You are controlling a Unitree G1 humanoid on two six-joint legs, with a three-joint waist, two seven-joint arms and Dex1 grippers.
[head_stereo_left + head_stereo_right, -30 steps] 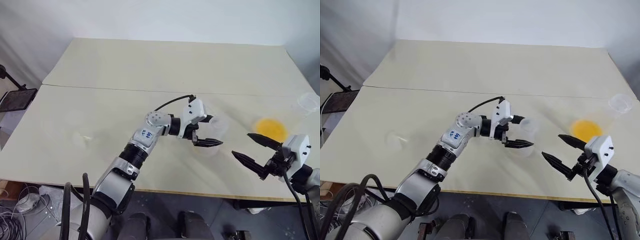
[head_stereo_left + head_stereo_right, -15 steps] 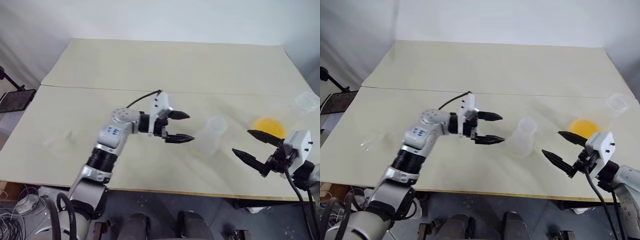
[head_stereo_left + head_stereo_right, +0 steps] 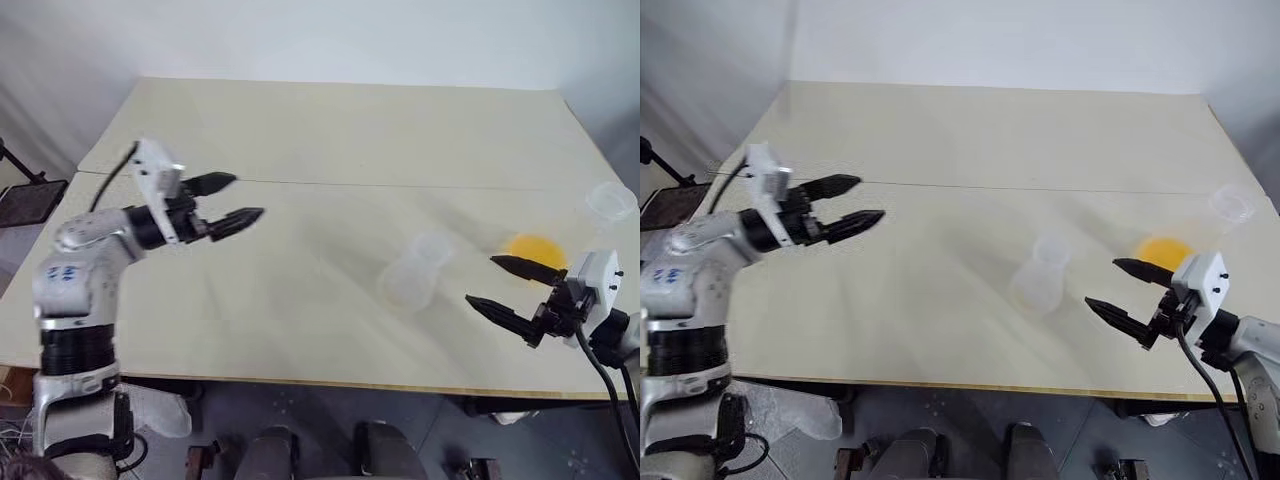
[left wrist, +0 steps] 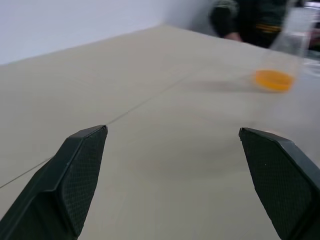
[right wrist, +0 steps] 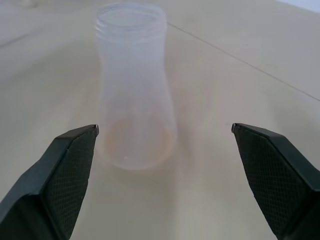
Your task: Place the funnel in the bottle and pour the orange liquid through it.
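Note:
The clear bottle (image 3: 411, 270) stands upright on the table, neck open, with nothing in it. My right gripper (image 3: 480, 280) is open a short way to its right, pointing at it. In the right wrist view the bottle (image 5: 135, 90) stands ahead of the spread fingers, untouched. The orange liquid (image 3: 535, 248) lies in the bottom of a tall clear flask (image 3: 610, 200) just behind that gripper. Far to the left my left gripper (image 3: 248, 196) hangs open and empty above the table. The funnel is hidden.
The cream table (image 3: 330, 130) is made of two boards with a seam running across it. In the left wrist view the flask with the orange liquid (image 4: 272, 79) stands far off, and a person in dark clothes (image 4: 240, 17) sits beyond the table's end.
My left arm has swung from beside the bottle far to the left and slightly up, gripper still open. The right gripper has stayed where it was.

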